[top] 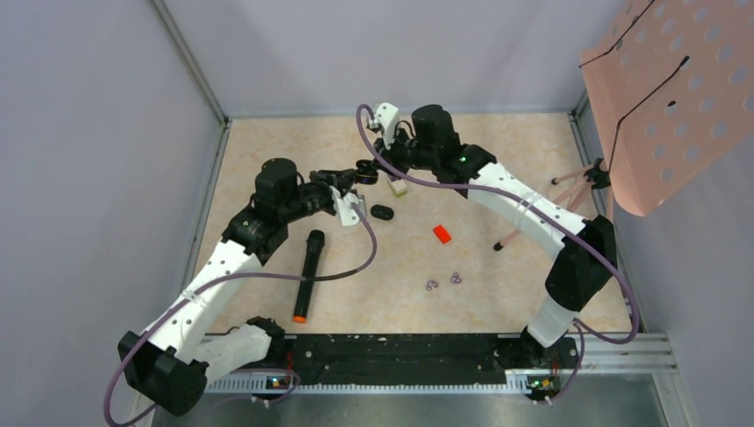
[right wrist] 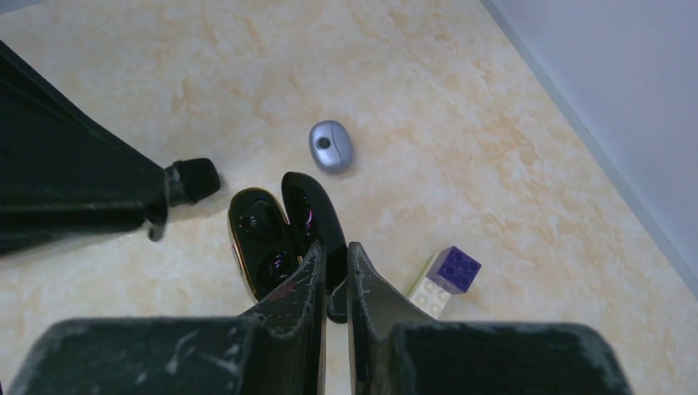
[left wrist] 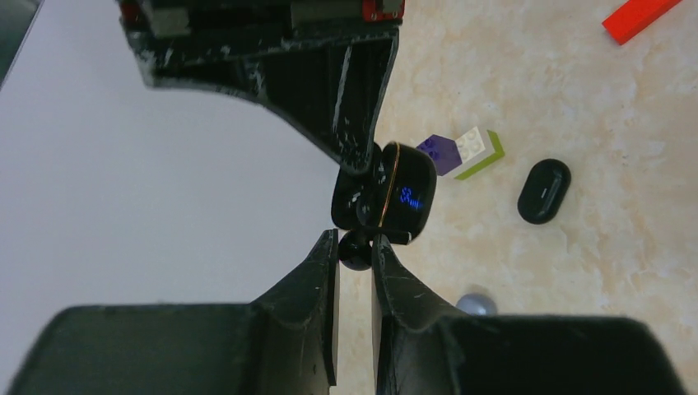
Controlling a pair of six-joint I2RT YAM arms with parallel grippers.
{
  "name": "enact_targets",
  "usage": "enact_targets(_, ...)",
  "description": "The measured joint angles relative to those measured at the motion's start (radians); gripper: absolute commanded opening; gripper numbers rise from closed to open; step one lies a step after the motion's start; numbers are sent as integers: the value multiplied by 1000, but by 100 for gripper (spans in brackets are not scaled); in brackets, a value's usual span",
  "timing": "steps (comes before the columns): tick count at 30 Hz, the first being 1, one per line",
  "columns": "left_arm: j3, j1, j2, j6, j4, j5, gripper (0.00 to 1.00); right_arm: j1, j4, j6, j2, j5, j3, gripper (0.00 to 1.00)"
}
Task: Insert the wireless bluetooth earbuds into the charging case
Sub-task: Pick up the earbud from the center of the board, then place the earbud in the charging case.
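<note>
L tool [left wrist: 354, 247]: fingers pressed nearly together, pinching one black earbud [left wrist: 356, 252] at the very tips. Bud sits just short of the charging case [left wrist: 403, 197]; a small gap shows in the R wrist view, not touching.

R tool [right wrist: 333, 251]: pinched on the case edge, seemingly at the lid half. Case is open, two dark wells facing the L tool. Can't tell if either well is filled.

Both tools meet at far-centre of the bench [top: 498, 294], case apparently held off the surface.

Outward: toy brick stack [left wrist: 463, 151] (purple/white/green) just right of the case. Grey-blue oval bit [right wrist: 331, 146] below, on the bench. Black oval pod [left wrist: 543, 191] nearer, poss. another bud or a case, unclear. Red block [top: 442, 234], pale purple rings [top: 431, 285] and black microphone w/ orange end [top: 307, 276] well apart, near side.

Risks, as I judge them:
- Bud held only by the tips, so it could twist or pop out on contact w/ the well rim.
- Case gripped at one edge, so a push may pivot it or fold the lid shut.
- Approach off-axis: bud seats crooked or drops to the bench.
</note>
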Motion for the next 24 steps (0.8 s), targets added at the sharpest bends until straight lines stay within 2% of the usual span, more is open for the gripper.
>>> enact_targets(8, -63, -92, -2, 53, 148, -141, 0, 87, 18, 29, 0, 114, 10, 0)
enact_targets(17, -124, -121, -9, 78, 290, -254, 0, 118, 33, 32, 0, 231, 20, 0)
enact_targets(24, -178, -122, -27, -14, 402, -305, 0, 150, 29, 10, 0, 317, 62, 0)
